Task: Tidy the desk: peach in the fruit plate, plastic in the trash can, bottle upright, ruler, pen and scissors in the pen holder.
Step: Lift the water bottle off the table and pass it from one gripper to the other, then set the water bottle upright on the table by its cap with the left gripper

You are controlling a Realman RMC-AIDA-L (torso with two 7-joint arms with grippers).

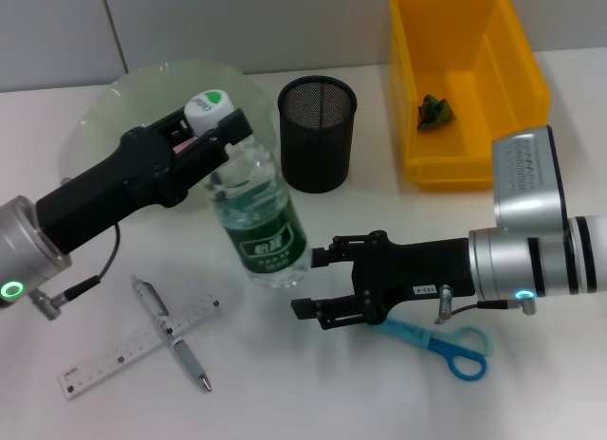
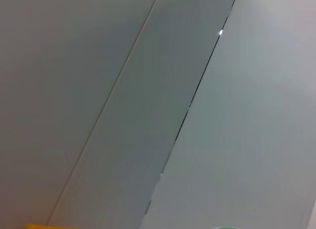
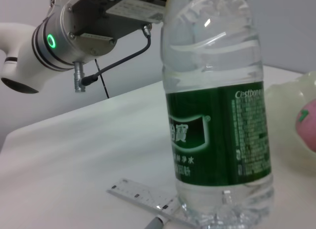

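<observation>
Your bottle (image 1: 258, 212), green label reading "Cestbon", stands mid-frame; the left gripper (image 1: 211, 132) clamps its neck, the right gripper (image 1: 313, 281) gapes empty just beside its base.

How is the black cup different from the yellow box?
The black mesh pen holder is round, while the yellow bin is rectangular. The pen holder's wall is see-through mesh; the bin's walls are solid. The bin is the larger of the two, and it holds a small green scrap; nothing shows inside the pen holder. Both stand open-topped at the back of the desk.
</observation>
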